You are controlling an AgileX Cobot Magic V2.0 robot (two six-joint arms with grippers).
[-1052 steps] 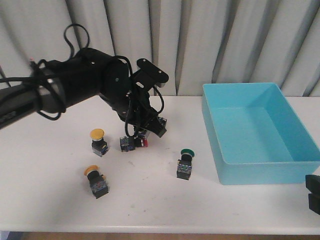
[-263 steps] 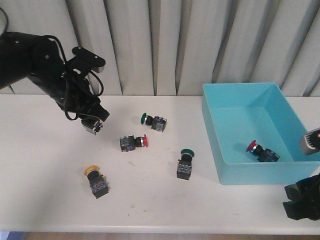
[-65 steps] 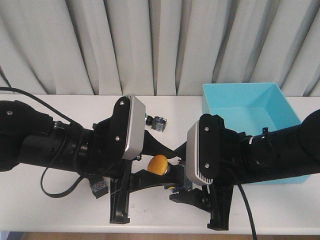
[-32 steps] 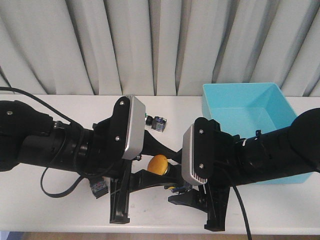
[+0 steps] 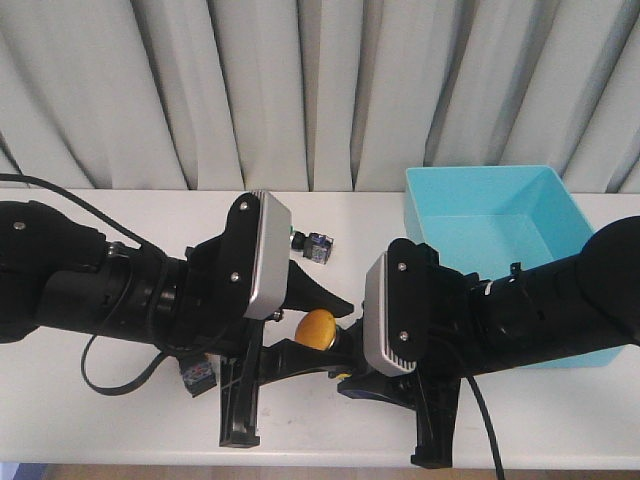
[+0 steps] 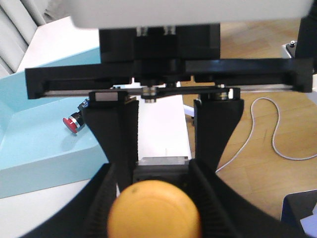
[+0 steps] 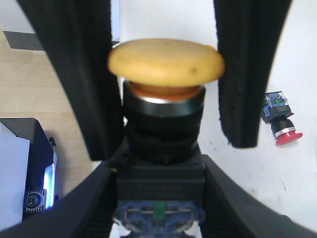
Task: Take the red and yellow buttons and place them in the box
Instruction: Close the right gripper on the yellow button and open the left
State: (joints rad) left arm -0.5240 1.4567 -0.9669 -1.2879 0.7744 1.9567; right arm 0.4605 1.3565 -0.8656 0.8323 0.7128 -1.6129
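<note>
Nearest, above the front edge of the table (image 5: 560, 420), a yellow button (image 5: 320, 328) is being held in mid-air between the two arms, apparently so that it is being passed toward the side where the box lies. The left gripper (image 6: 151, 173) is being kept closed on the button's cap end, its fingers (image 7: 74, 74) lying against both rims of the yellow cap. The right gripper (image 7: 159, 171) is being pressed from the opposite side onto the blocky body, both jaws flush with its sides; how firmly it is being squeezed cannot be told. With both grips on, a release by the left is judged to be what the handover is calling for next. Just beneath the left arm, another button body (image 5: 196, 372) is being left on the table, its cap hidden. A red button (image 7: 281, 125) is also lying on the table. Farther back, a green-capped switch (image 5: 312, 243) is being left alone for now. Far right, the box (image 5: 480, 172) is being kept open-topped for receiving, and one red button (image 6: 73, 124) is already lying inside it.
</note>
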